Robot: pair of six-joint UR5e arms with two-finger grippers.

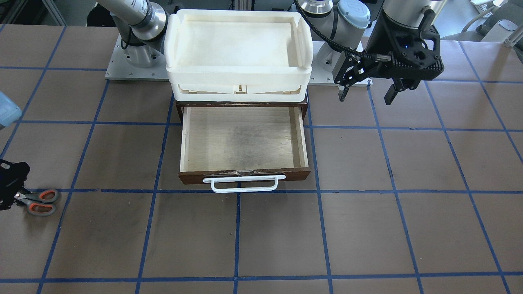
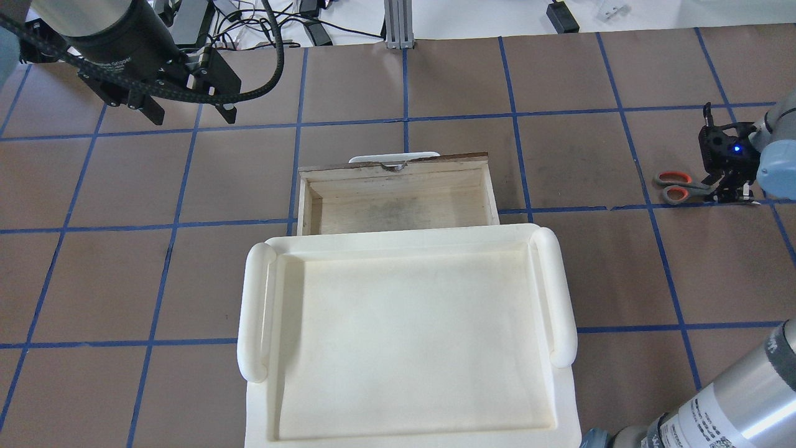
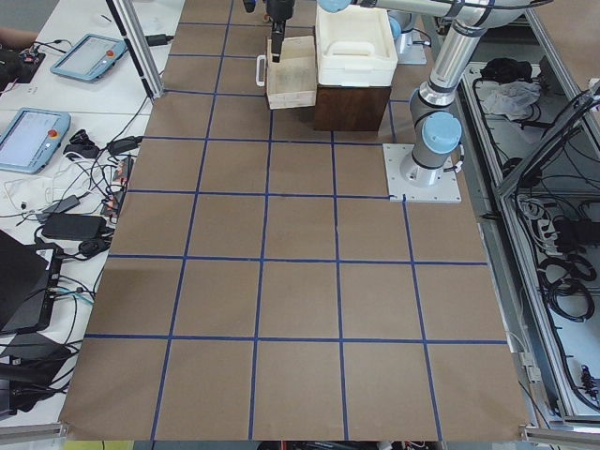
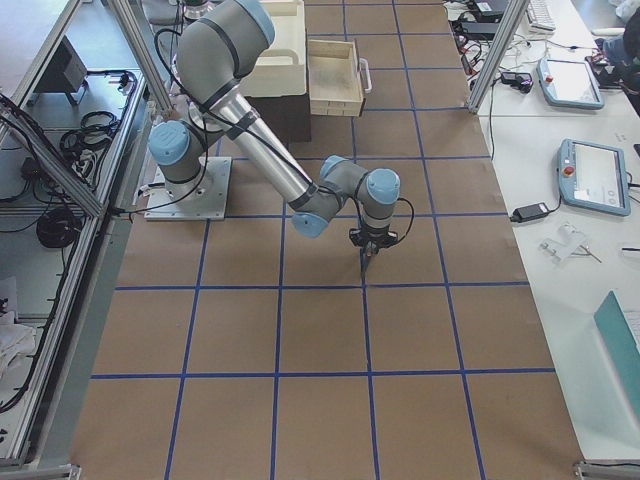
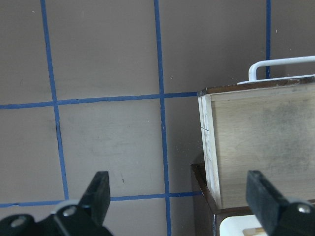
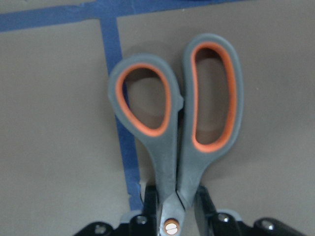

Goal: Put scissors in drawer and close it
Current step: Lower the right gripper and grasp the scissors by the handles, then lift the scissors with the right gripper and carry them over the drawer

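Taped table [image 1: 367, 228]: right gripper [image 6: 176, 200] closing on scissors [image 6: 167, 147] at pivot.

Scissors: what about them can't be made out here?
- Blades: the right wrist view's bottom edge cuts off the scissors at the pivot; in the front view the right hand covers them.
- Lifted or on the table: unclear anywhere.
- Right side view: too small.

Robotics lab: teach pendants [image 3: 36, 138], loose cables [image 3: 562, 272]
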